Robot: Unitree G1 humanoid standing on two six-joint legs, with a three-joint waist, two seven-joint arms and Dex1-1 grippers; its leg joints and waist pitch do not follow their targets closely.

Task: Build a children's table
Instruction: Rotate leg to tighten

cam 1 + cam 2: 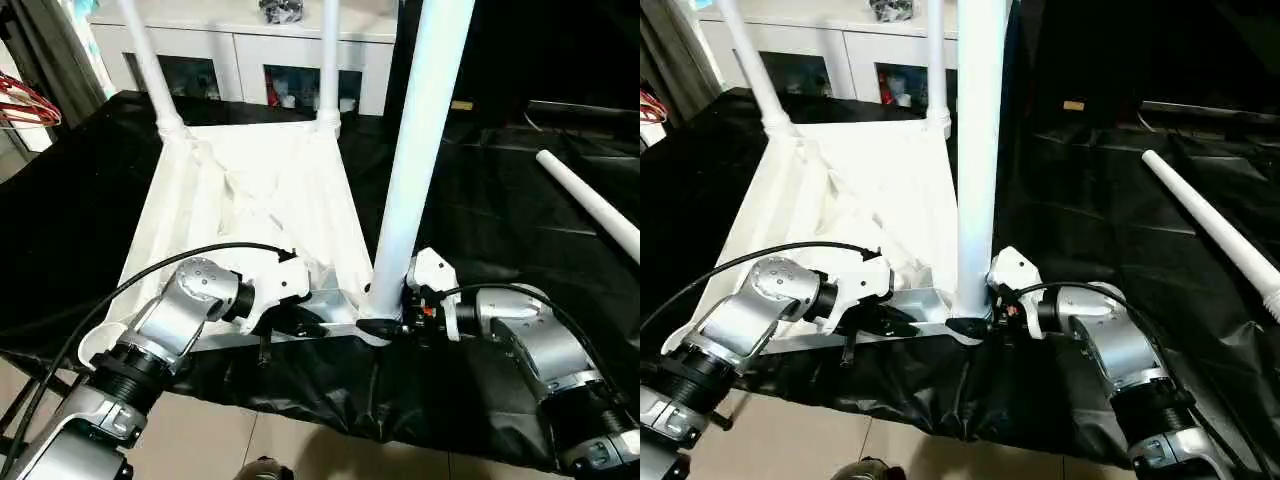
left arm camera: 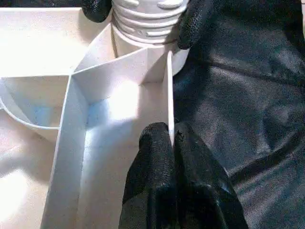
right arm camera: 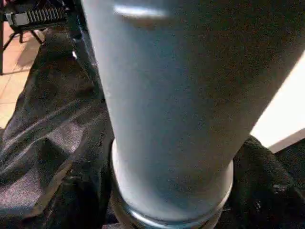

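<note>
Lying upside down on a black cloth (image 1: pixel 80 200), the tabletop (image 1: pixel 270 200) shows its ribbed underside, its long axis running away from the robot toward a white cabinet (image 1: pixel 240 50) at the far edge. Three legs stand upright in corner sockets, long axes vertical: two far legs (image 1: pixel 150 70) (image 1: pixel 329 60) and one near leg (image 1: pixel 425 140) at the near right corner, its flared foot seated in the socket there. A fourth leg (image 1: pixel 595 205) lies flat on the cloth well to the right, apart from the top, its long axis slanting from far-left to near-right. The right gripper (image 1: pixel 392 322) sits at the base of the near leg with a black finger on either side of the ribbed collar; the left wrist view shows those fingers (image 2: pixel 195 19) against it, so it is closed around the leg. The left gripper (image 2: pixel 172 138) reaches in from the left along the near rim (image 2: pixel 168 95), just beside that same corner, its two fingers pressed together on the thin upright wall of the rim, pinching it. A black cable (image 1: pixel 150 275) arcs over the left forearm.
</note>
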